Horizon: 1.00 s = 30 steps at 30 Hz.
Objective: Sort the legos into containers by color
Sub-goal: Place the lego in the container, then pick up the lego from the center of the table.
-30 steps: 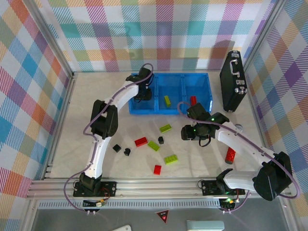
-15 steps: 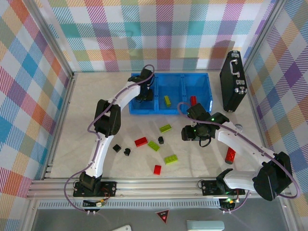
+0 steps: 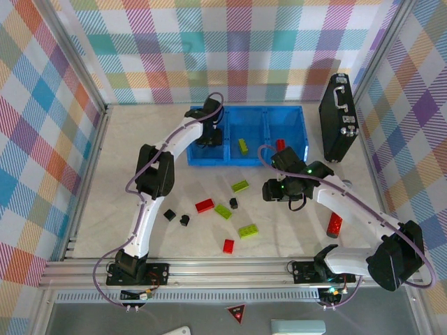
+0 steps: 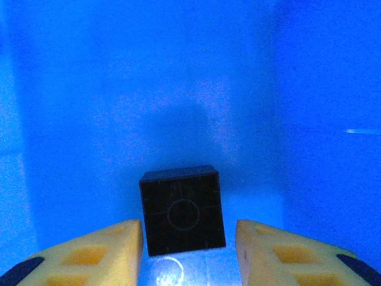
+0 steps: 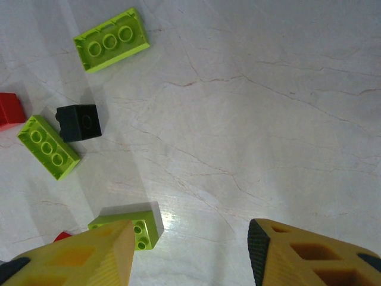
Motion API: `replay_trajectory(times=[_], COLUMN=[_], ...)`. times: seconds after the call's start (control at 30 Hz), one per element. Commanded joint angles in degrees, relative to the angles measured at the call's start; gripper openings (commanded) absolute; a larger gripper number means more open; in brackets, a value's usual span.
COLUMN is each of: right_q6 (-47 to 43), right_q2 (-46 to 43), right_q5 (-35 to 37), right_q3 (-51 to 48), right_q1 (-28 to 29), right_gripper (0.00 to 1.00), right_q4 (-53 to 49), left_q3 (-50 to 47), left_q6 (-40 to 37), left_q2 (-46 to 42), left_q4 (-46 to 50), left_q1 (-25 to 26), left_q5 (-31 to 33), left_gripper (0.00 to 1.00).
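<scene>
— How is the blue tray (image 3: 248,162) filled?
— Its left compartment has a black brick (image 4: 181,208), its middle a lime brick (image 3: 242,146), its right a red brick (image 3: 280,145).
— And outside it?
— Scattered in front of it lie three loose lime bricks (image 3: 223,211), two loose red bricks (image 3: 204,205) and three loose black bricks (image 3: 184,220).

walls (image 3: 237,49): pastel plaid, 3 sides | tabletop (image 3: 112,174): pale veined marble | frame (image 3: 230,269): aluminium rail
</scene>
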<state>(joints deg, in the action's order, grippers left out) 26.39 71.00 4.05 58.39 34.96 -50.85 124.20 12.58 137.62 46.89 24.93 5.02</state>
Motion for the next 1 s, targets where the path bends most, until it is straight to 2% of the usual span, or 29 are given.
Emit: replay_trajectory(times=[0.0,0.33,0.43,0.67,0.97], right_q6=[0.2,-1.2,-2.0,-4.0,-8.9], right_q2=[1.3,6.0,8.1,13.5,27.0], right_q5=[-0.3,-0.6,-0.5,-1.0,0.7], right_q3=[2.0,4.7,6.2,8.4,15.6], right_q1=[0.4,1.7,1.9,2.1,5.2], right_gripper=[0.55,0.54,0.54,0.54,0.58], right_q4=[-0.4,1.4,1.8,4.2,7.4], left_q3=[-1.7,-14.9,-17.2,-19.7,-32.0], left_q6=[-0.1,-2.3,-3.0,-3.7,-7.2], left_q2=[-9.2,-24.0,-27.3,-32.1,-44.6], left_q4=[2.1,2.5,3.2,5.1,7.1], left_q1=[-0.7,-1.2,-1.7,-2.4,-9.7], left_q5=[-1.0,-1.7,-2.1,-1.8,-4.6], left_gripper=[0.44,0.44,0.41,0.42,0.44])
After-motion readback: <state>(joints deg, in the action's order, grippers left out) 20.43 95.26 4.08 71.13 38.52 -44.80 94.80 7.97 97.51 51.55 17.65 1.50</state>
